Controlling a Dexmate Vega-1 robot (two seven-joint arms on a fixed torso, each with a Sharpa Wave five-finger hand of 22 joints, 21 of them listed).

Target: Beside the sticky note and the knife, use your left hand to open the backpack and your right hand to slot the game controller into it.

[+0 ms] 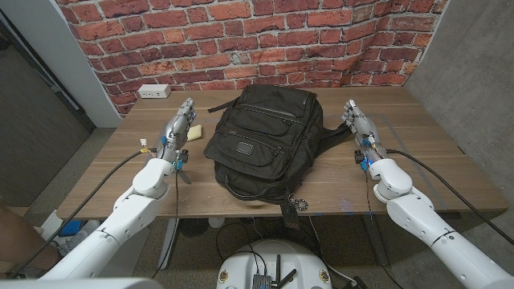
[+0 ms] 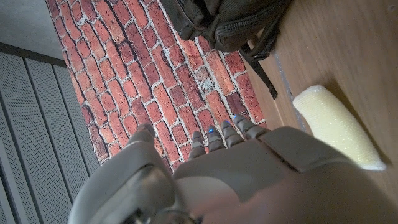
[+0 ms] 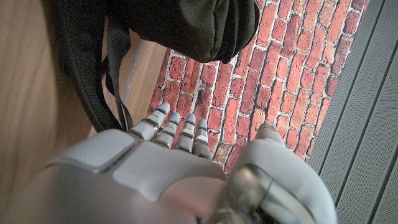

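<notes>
Head view: left hand [image 1: 178,128] held on edge above table [image 1: 434,160], fingers extended and apart, gripping nothing. Right hand [image 1: 360,128] mirroring it, fingers extended, holding nothing. Sticky note [image 1: 193,132], pale yellow, lying just beside left hand. Backpack [image 1: 265,140], black, lying closed between both hands, straps trailing toward right hand. White power strip [image 1: 154,91] sitting near wall.

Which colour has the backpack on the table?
Black; the backpack shows best in the head view.
</notes>
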